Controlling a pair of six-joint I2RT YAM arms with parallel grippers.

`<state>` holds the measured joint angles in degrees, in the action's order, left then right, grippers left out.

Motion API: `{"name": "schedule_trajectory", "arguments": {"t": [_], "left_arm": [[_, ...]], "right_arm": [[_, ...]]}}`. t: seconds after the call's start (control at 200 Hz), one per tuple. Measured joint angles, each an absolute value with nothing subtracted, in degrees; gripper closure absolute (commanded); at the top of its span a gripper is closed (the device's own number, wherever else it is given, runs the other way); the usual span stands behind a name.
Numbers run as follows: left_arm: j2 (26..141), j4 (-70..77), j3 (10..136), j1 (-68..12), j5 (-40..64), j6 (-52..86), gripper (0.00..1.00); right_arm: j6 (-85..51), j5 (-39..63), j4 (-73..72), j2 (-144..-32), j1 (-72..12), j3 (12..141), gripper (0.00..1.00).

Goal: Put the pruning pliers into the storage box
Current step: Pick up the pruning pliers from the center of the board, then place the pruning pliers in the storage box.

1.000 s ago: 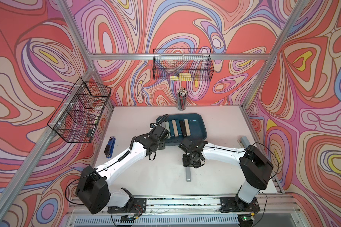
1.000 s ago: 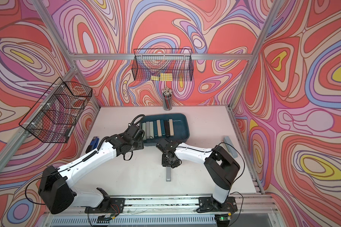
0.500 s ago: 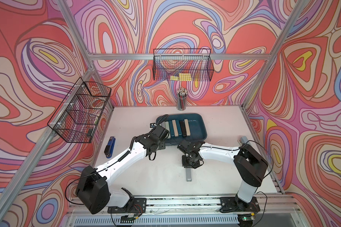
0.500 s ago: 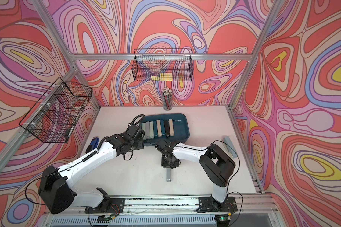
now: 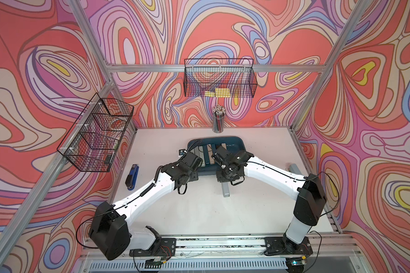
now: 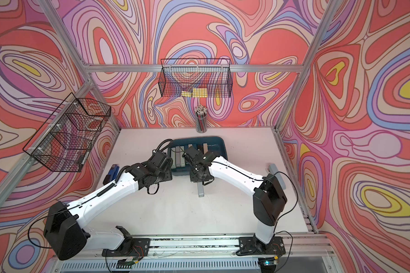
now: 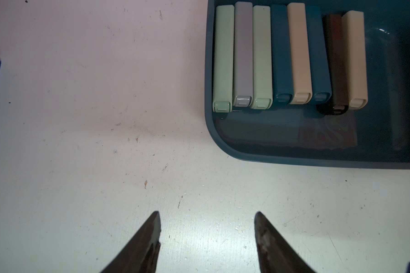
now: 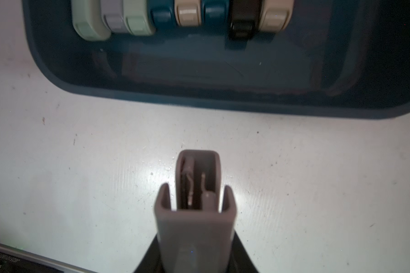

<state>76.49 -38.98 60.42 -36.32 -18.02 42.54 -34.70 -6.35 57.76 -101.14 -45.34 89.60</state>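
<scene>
The storage box (image 5: 238, 141) is a dark teal tray at the back middle of the table. Several pruning pliers (image 7: 289, 56) lie side by side in its left half, in pale green, grey, teal, beige and black. My right gripper (image 8: 195, 250) is shut on one more grey pruning pliers case (image 8: 197, 179), whose free end points toward the box's near rim (image 8: 199, 104). In both top views this case (image 5: 225, 190) (image 6: 200, 190) sticks out below the right wrist. My left gripper (image 7: 207, 214) is open and empty above bare table by the box's near left corner (image 7: 219, 139).
A blue-and-black stapler (image 5: 132, 177) lies at the left of the table. A grey bar (image 5: 294, 169) lies by the right edge. A pencil cup (image 5: 218, 120) stands behind the box. Black wire baskets hang on the left wall (image 5: 95, 137) and back wall (image 5: 219, 81).
My right gripper has shut on the grey case and carried it toward the storage box. The left arm has stayed where it was.
</scene>
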Motion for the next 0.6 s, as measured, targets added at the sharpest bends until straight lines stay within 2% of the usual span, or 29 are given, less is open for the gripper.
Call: {"name": "schedule_trajectory", "arguments": {"t": [0.24,0.601], "left_arm": [[75.4,-39.7,60.4,-36.3,-17.9,42.7,0.36],[75.4,-40.8,60.4,-36.3,-17.4,42.7,0.36]], "right_arm": [[-26.2,-9.1,57.0,-103.5,-37.3,98.1,0.75],[-17.2,-11.1,51.0,-116.6,-29.0,103.9,0.74]]}}
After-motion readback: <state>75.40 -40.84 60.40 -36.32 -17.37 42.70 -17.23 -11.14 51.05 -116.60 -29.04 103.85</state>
